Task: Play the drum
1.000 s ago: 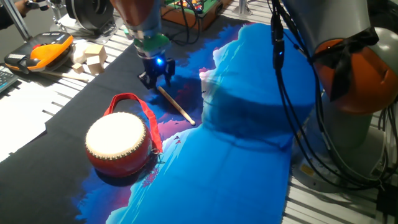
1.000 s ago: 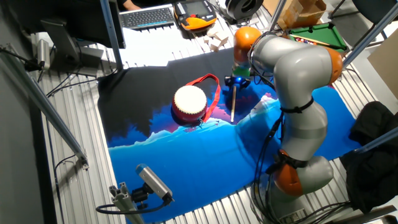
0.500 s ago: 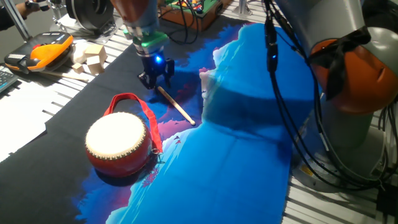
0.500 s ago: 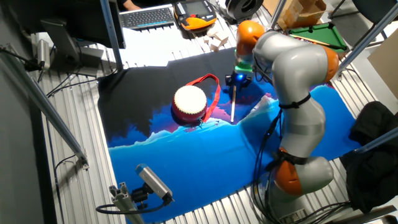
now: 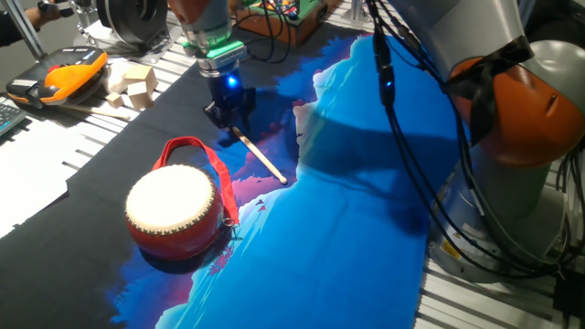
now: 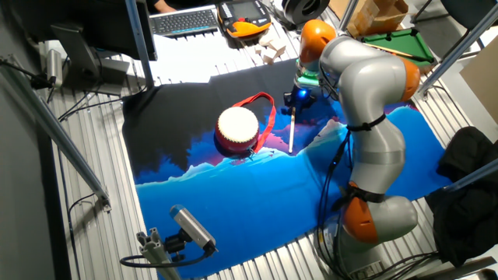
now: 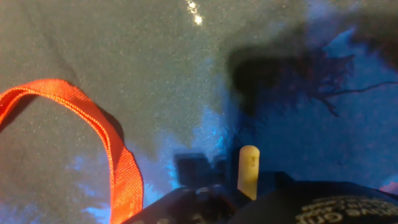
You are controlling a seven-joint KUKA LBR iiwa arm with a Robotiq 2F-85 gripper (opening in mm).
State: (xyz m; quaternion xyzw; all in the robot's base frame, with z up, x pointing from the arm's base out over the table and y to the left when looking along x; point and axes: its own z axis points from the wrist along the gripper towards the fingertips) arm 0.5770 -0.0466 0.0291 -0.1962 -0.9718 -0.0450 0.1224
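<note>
The hand (image 5: 230,117) sits over the stick's (image 5: 260,156) upper-left end; whether it is clenched is unclear. The stick runs lower right, the drum (image 5: 175,209) lies lower left.

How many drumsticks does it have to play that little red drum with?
At least 1. A single thin wooden stick lies on the cloth beside the drum, its far end under the gripper. A second stick lies by the wooden blocks, though I can't tell whether it is a drumstick.
</note>
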